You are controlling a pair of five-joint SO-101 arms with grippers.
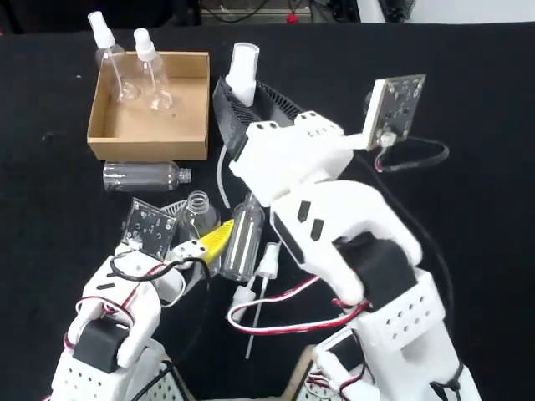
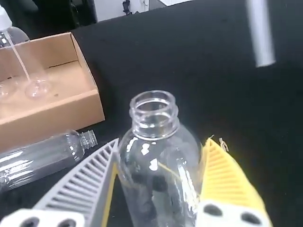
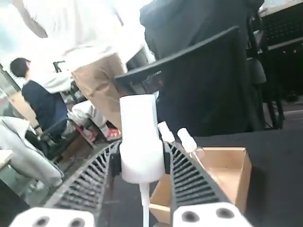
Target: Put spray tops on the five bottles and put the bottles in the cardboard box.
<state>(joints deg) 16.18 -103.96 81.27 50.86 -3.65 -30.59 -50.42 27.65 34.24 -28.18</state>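
Clear plastic sits closest: by the near edge of the black bench point(image 1: 493, 251), the left pincer point(image 1: 199, 227) is closed around the body of an uncapped bottle point(image 1: 197, 205). Its grey and yellow fingers press on either side and the open neck points up. Just beside it, toward the middle, a 2nd clear bottle point(image 1: 243, 238) lies on the bench, with a loose spray top point(image 1: 268, 261) and its long tube alongside. Farther back on the left, a 3rd bottle point(image 1: 144, 175), uncapped, lies on its side just beside the near wall of the cardboard box point(image 1: 146, 144). Over the middle of the bench, the right pincer point(image 1: 247, 93) is clamped on a white spray top point(image 1: 243, 67), tube hanging below. In the box's far left corner stand 2 capped bottles point(image 1: 117, 75), their spray heads above the rim.
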